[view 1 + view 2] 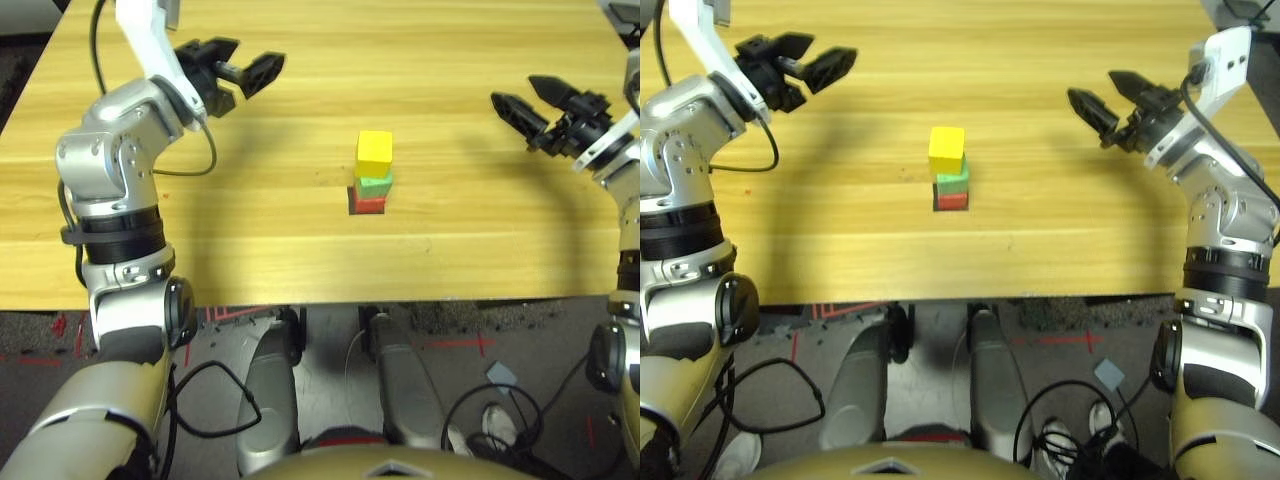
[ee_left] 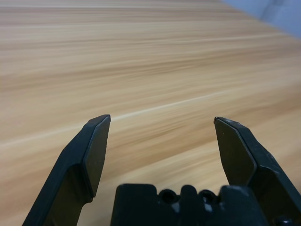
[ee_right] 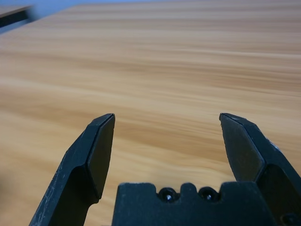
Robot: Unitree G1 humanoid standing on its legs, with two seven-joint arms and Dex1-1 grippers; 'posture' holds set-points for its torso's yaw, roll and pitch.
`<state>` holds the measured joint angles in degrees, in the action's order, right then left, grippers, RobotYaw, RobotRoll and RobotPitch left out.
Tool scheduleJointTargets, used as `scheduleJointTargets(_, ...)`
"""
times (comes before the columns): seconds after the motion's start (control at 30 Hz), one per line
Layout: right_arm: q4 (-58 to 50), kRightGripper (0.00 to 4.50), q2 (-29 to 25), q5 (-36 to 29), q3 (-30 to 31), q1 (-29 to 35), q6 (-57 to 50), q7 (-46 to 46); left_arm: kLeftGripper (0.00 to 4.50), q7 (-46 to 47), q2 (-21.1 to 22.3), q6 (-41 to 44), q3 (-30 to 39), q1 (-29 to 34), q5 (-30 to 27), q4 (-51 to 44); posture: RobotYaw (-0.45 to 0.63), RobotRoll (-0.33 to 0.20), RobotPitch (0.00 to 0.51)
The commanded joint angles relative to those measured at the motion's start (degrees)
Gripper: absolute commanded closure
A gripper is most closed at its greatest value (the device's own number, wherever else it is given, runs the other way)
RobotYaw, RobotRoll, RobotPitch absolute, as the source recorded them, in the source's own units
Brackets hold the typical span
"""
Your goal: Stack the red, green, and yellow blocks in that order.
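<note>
In the middle of the wooden table stands one small tower: the red block (image 1: 369,205) at the bottom, the green block (image 1: 375,184) on it, the yellow block (image 1: 374,151) on top, sitting slightly askew. My left gripper (image 1: 252,62) hovers open at the far left, well away from the tower, and nothing lies between its fingers (image 2: 94,150). Off to the right, my right gripper (image 1: 525,98) is open too, with bare wood between its fingers (image 3: 96,150).
The table (image 1: 300,250) runs wide around the tower, and its front edge (image 1: 320,302) lies close to my body. A black cable (image 1: 190,165) loops over the wood beside my left arm. Below the edge are dark floor and cables.
</note>
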<state>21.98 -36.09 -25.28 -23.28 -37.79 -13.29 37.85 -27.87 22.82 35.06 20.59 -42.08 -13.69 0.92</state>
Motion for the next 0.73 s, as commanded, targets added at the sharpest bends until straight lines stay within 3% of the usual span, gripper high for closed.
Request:
scheduleJointTargets(0.03,5.2,0.00,1.0,2.0,-3.6,2.0,8.2,-5.3,0.02,7.9,-2.6,-9.7,4.6,7.4,1.2,-1.2,0.05,0.000,0.000)
scheduleJointTargets(0.23,11.0,0.00,0.4,3.8,-6.6,4.3,15.8,-9.0,0.02,11.3,-7.4,-15.8,5.6,15.2,2.8,-5.0,0.05,0.000,0.000)
scheduleJointTargets(0.5,14.8,0.00,0.0,7.5,-7.7,6.1,26.2,-13.2,0.02,11.3,-9.7,-24.8,5.4,19.5,4.3,-4.3,0.04,0.000,0.000)
scheduleJointTargets(0.73,15.2,0.00,1.8,8.3,-8.3,7.6,27.0,-17.1,0.02,13.3,-11.5,-26.0,6.7,20.9,4.4,-4.2,0.06,0.000,0.000)
